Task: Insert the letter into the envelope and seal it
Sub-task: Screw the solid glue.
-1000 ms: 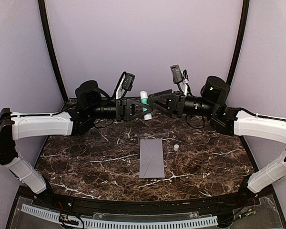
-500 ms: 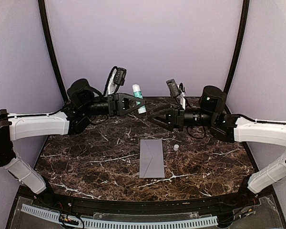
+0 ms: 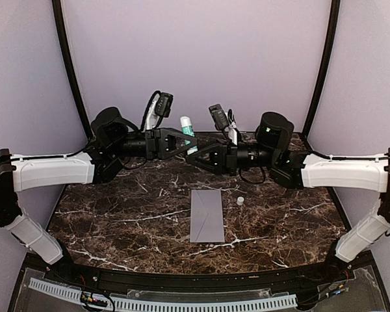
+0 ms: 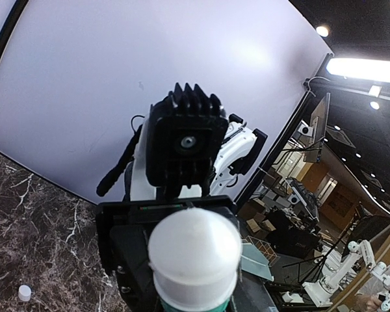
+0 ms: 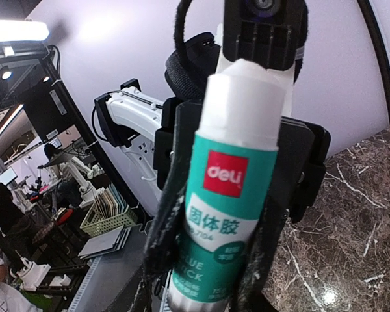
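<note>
The pale grey-lavender envelope lies flat at the middle of the dark marble table, with no gripper touching it. The letter is out of view. Both grippers are raised above the table's far side. My left gripper is shut on a green-and-white glue stick, which stands nearly upright with its white end on top. My right gripper has come in from the right. In the right wrist view its fingers are closing on both sides of the glue stick. The left wrist view shows the stick's white end close up.
A small white cap-like piece lies on the marble just right of the envelope's top corner and also shows as a small white piece in the left wrist view. Purple walls and black curved posts enclose the back.
My right arm has moved left to the glue stick and its jaws are closing around it. The left arm drew back left with the stick earlier, then stayed still.
</note>
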Robot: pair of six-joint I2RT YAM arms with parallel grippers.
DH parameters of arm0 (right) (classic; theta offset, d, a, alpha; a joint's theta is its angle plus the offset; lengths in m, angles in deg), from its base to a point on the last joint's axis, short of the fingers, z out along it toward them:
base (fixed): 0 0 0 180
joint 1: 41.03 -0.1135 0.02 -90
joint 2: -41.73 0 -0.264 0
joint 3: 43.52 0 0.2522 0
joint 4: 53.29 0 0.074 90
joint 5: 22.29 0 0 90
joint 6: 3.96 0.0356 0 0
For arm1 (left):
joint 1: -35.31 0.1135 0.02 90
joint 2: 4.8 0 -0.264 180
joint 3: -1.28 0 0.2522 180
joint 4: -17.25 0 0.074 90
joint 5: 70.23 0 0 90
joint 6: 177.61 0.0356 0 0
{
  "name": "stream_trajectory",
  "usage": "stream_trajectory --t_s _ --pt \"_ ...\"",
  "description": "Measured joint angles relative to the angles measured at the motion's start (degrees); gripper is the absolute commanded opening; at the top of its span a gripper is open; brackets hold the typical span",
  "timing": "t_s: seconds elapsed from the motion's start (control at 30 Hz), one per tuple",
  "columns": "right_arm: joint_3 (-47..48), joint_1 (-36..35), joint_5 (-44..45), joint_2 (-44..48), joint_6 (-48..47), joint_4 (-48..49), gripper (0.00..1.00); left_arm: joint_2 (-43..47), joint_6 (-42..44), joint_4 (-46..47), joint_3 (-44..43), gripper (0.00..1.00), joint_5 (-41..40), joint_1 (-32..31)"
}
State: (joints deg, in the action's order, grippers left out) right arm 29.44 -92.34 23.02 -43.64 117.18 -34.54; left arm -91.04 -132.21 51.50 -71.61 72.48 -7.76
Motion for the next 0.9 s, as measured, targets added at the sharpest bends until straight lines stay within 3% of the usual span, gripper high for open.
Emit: stream_trajectory --t_s 0.2,0.47,0.9 --pt "0.04 -0.13 -0.26 -0.11 1.46 0.9 0.17 0.04 0.31 0.57 0.0 0.01 0.5 0.0" --pt "0.04 -0.15 2.38 -0.07 1.7 -0.11 0.15 0.15 2.45 -0.74 0.0 0.0 -0.02 0.04" --pt "5.4 -2.16 25.49 0.7 -5.57 -20.24 0.16 2.73 17.49 -25.42 -4.44 0.0 -19.3 -1.27"
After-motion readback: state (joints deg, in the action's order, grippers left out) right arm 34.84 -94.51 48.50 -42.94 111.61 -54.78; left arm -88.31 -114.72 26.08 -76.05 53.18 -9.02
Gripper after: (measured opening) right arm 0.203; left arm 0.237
